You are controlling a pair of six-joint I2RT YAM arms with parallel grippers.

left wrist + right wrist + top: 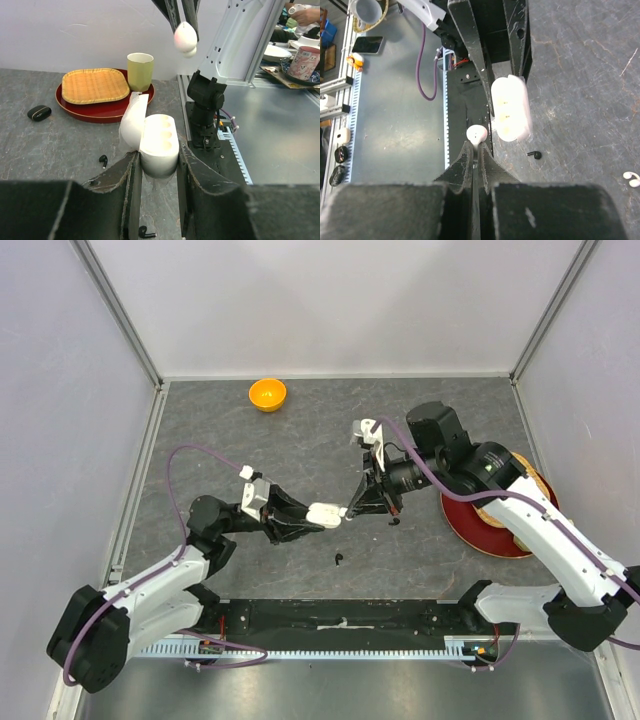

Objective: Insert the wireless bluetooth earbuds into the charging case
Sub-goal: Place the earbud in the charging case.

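My left gripper (pixel 157 162) is shut on a white charging case (pixel 159 142) and holds it off the table with its lid open and both wells facing up. The right gripper (pixel 475 145) is shut on the stem of a white earbud (pixel 476 134). That earbud (pixel 185 37) hangs just above and beside the white case (pixel 510 107). The two grippers meet mid-table (pixel 340 512). A second white earbud (pixel 631 178) lies on the table. Two black earbuds (pixel 103 160) (pixel 145 232) lie near the left gripper. A black pebble-shaped case (pixel 39 112) rests shut on the table.
A red tray (pixel 100 115) at the right holds a woven mat (pixel 95 85) and a green cup (pixel 140 71). An orange bowl (pixel 267 394) stands at the back. The right gripper is close beside the white case.
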